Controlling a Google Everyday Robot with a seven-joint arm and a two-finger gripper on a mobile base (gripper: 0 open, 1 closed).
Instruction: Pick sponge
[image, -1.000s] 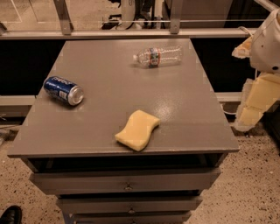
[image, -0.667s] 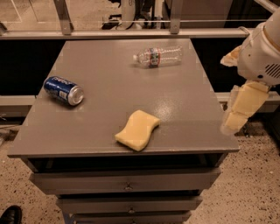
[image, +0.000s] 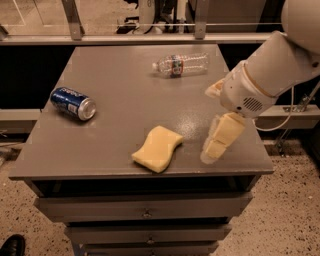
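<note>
1. The pale yellow foam sponge with wavy sides (image: 157, 148) lies flat near the front edge of the grey counter (image: 115, 75), a little right of centre. Nothing is touching it!
2. Just to its right hangs the robot's tool (image: 210, 124), over the counter's front right part. Its blocky pale-yellow fingers (image: 221, 136) are spread wide and hold nothing. The lower one points down at the counter beside the sponge, with a clear gap between them.
3. Out to the left, well apart, a blue soda can (image: 73, 103) lies on its side.
4. Toward the back, a clear plastic bottle (image: 181, 64) is down on its side too.
5. Below the counter top there are grey drawers (image: 145, 206).
</note>
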